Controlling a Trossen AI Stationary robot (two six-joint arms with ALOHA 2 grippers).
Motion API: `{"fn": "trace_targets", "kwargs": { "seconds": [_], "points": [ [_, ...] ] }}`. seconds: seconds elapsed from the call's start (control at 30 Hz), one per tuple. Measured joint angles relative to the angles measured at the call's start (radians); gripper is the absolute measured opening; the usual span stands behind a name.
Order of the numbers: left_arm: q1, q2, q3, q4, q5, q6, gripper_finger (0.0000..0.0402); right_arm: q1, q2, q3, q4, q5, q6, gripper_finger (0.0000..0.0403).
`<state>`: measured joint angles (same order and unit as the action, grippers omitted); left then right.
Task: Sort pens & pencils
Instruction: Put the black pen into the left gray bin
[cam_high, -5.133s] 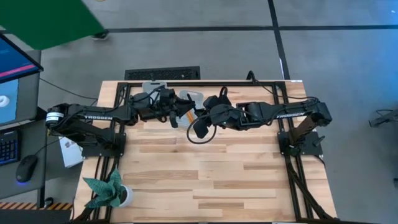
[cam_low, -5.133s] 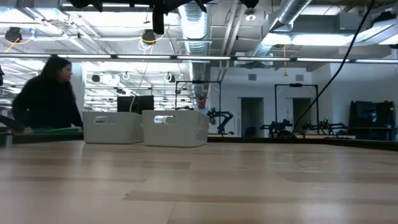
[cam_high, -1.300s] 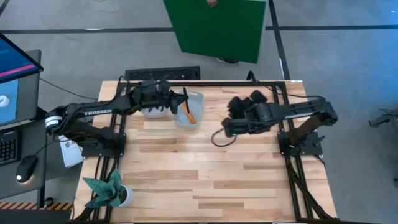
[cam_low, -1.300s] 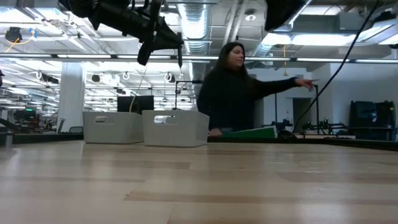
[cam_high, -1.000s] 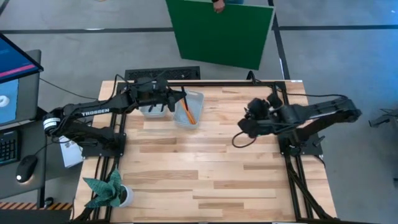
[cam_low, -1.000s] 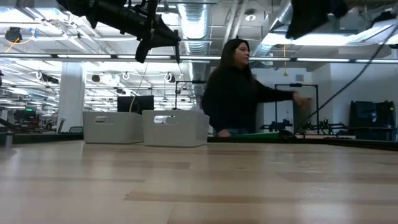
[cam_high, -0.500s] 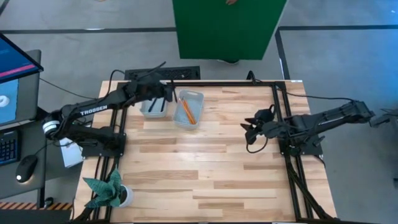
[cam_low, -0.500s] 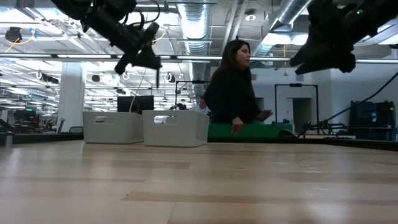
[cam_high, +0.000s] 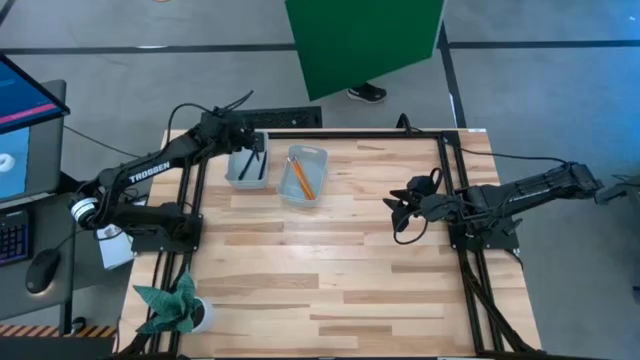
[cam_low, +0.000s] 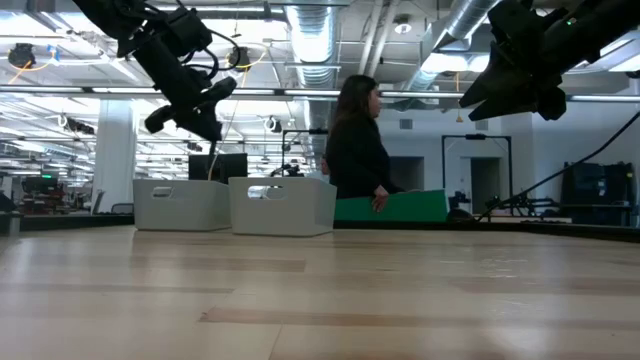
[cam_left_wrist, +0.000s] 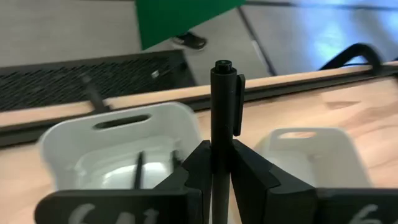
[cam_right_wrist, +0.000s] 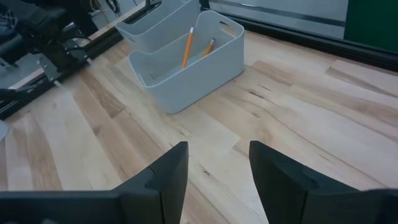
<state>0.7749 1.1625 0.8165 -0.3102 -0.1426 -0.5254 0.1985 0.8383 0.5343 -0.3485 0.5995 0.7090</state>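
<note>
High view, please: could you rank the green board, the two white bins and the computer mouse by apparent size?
1. green board, partly cut off by the frame
2. pencil bin and pen bin: they look alike
3. computer mouse

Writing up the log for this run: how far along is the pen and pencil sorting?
Nearly done. The pencils already lie in the right-hand bin, and black pens lie in the left bin. In hand: the left tool is shut on a pen above the bins, not yet dropped. The right tool is open and empty over the table's right side. No loose sticks show on the table.
</note>
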Motion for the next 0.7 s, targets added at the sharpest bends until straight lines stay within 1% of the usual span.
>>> {"fn": "trace_targets", "kwargs": {
  "seconds": [0.1, 0.23, 0.5, 0.7],
  "points": [
    [0.026, 0.004, 0.000, -0.051, -0.004, 0.000, 0.0036, -0.008, 0.000, 0.000, 0.000, 0.000, 0.000, 0.0192],
    [0.042, 0.057, -0.001, -0.086, -0.004, -0.006, 0.0036, -0.020, 0.000, 0.000, 0.000, 0.000, -0.001, 0.0193],
    [0.040, 0.208, -0.001, -0.033, 0.035, -0.030, 0.0038, -0.031, 0.000, 0.000, 0.000, 0.000, -0.002, 0.0192],
    [0.040, 0.271, -0.001, 0.003, 0.059, -0.036, 0.0042, -0.031, 0.000, 0.000, -0.001, 0.000, -0.002, 0.0194]
  ]
}}
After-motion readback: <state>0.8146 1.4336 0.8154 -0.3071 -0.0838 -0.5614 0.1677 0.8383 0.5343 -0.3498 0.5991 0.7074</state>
